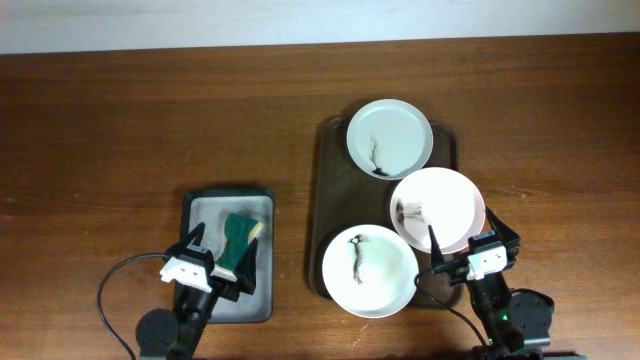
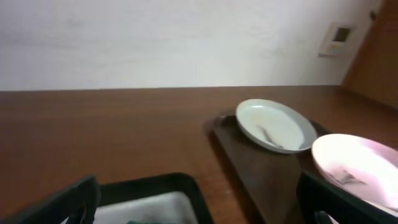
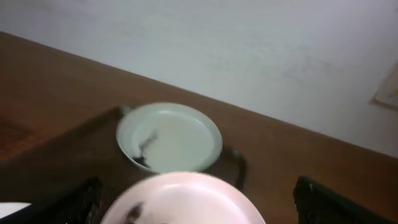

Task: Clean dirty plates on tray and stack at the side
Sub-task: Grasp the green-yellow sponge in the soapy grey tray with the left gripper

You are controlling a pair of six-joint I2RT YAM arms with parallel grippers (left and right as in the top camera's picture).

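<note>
Three white plates with dark smears lie on the dark brown tray point(image 1: 338, 190): a far plate point(image 1: 390, 137), a middle plate point(image 1: 437, 208) and a near plate point(image 1: 368, 271). My left gripper point(image 1: 222, 254) is open over a grey metal tray point(image 1: 203, 212), high above a green sponge point(image 1: 239, 240). My right gripper point(image 1: 462, 240) is open high above the near right edge of the middle plate. The left wrist view shows the far plate point(image 2: 275, 124) and the middle plate point(image 2: 357, 165). The right wrist view shows the far plate point(image 3: 169, 137) and the middle plate point(image 3: 186, 199).
The grey metal tray stands left of the brown tray, its corner in the left wrist view point(image 2: 158, 196). Bare wooden table point(image 1: 150, 120) spreads to the left and behind. A pale wall point(image 3: 249, 43) lies beyond the far edge.
</note>
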